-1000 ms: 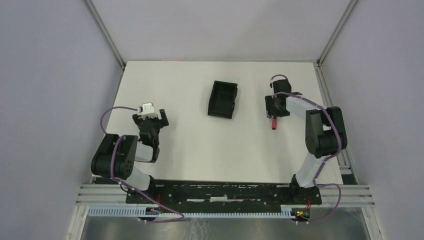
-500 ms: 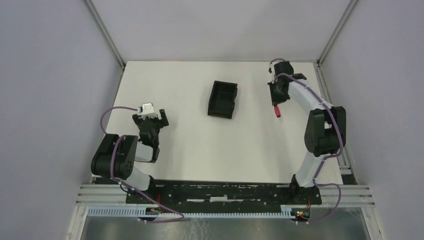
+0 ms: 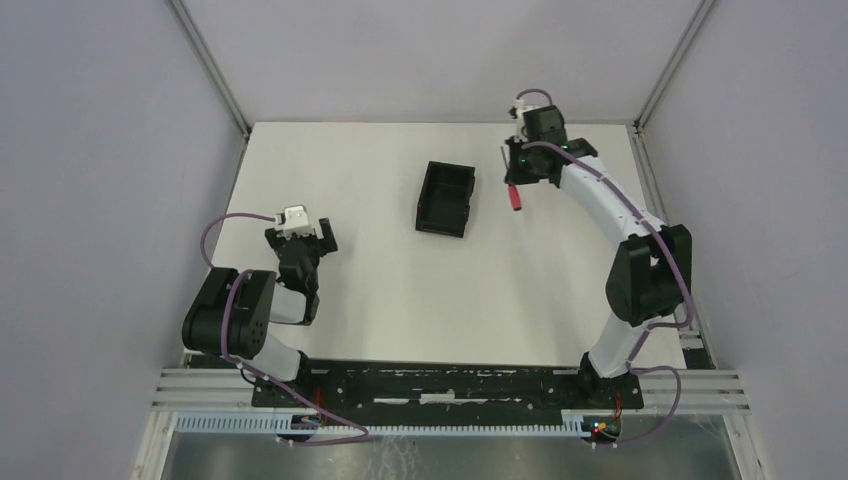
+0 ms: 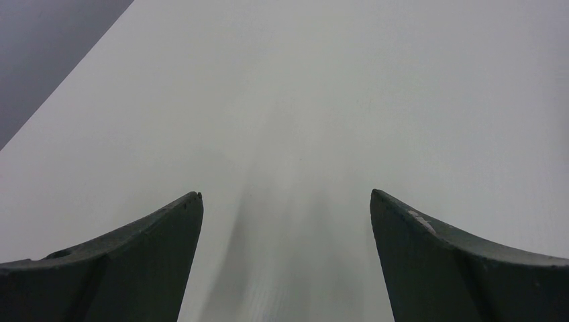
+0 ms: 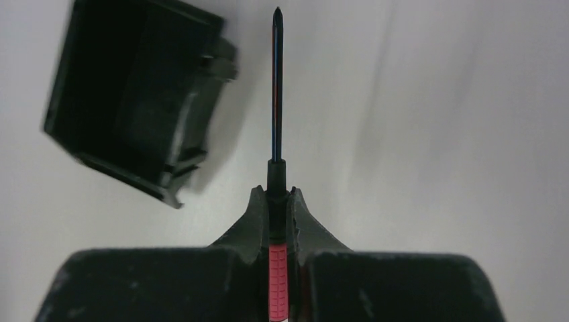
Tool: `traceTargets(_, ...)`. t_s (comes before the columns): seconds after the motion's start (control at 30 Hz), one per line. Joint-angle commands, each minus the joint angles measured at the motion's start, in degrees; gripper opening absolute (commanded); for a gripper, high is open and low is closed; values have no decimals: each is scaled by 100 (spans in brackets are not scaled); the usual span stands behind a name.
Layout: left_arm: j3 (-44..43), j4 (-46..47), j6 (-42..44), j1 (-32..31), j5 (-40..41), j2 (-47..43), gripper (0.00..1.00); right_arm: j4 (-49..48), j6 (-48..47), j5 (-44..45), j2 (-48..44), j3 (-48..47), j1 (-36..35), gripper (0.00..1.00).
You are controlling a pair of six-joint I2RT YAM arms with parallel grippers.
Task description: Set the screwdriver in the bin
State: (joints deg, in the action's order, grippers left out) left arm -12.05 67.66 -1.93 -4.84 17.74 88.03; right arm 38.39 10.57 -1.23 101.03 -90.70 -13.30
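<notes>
Right gripper (image 5: pixel 275 196) pinches the screwdriver (image 5: pixel 276 100) by its handle, shaft seemingly just beside the bin (image 5: pixel 191 107).

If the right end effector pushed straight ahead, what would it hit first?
Probably the bare table, struck by the tip of its screwdriver; the bin sits off to one side. Depth is unclear.

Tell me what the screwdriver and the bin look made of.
On the screwdriver, the handle is red with a ribbed grip, probably plastic or rubber. The shaft is thin and dark with a faint sheen, likely blackened steel. The bin is matte black with moulded ribs and tabs on its wall, likely injection-moulded plastic.
</notes>
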Motion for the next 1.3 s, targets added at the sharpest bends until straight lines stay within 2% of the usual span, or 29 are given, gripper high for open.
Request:
traceTargets(0.0,-95,204,-74,6,-11,13,100,-1807,314,234,-103,-1,-1240,0)
traceTargets(0.07,-95,208,-71,9,-15,13,100,-1955,262,641,141,-114,-1520,0)
traceTargets(0.23,-95,204,-74,7,-9,13,100,-2864,318,999,628,155,-1945,0)
traceTargets(0.57,-95,204,-75,9,-15,13,100,-2737,-86,1177,1698,-292,-2108,1)
traceTargets(0.7,-95,202,-79,8,-11,13,100,-2748,121,1099,1727,-308,-2129,34)
traceTargets(0.77,-95,204,-79,10,-13,13,100,-2781,160,1120,1671,-324,-2149,44)
traceTargets(0.83,-95,204,-79,7,-15,13,100,-2826,225,1168,1431,-296,-2173,51)
traceTargets(0.97,-95,204,-79,9,-11,12,100,-2939,186,1222,889,-250,-2170,54)
traceTargets(1.0,-95,204,-79,10,-14,13,100,-2970,150,1216,746,-218,-2173,58)
traceTargets(1.03,-95,204,-79,8,-16,13,100,-2978,90,1236,558,-189,-2162,70)
traceTargets(1.07,-95,204,-78,9,-10,13,100,-2992,19,1314,403,-125,-2162,89)
traceTargets(1.1,-95,204,-78,10,-15,13,100,-3010,-78,1439,199,-29,-2166,98)
traceTargets(1.27,-95,204,-74,9,-10,13,100,-3742,-614,2344,-1061,1478,-2122,98)
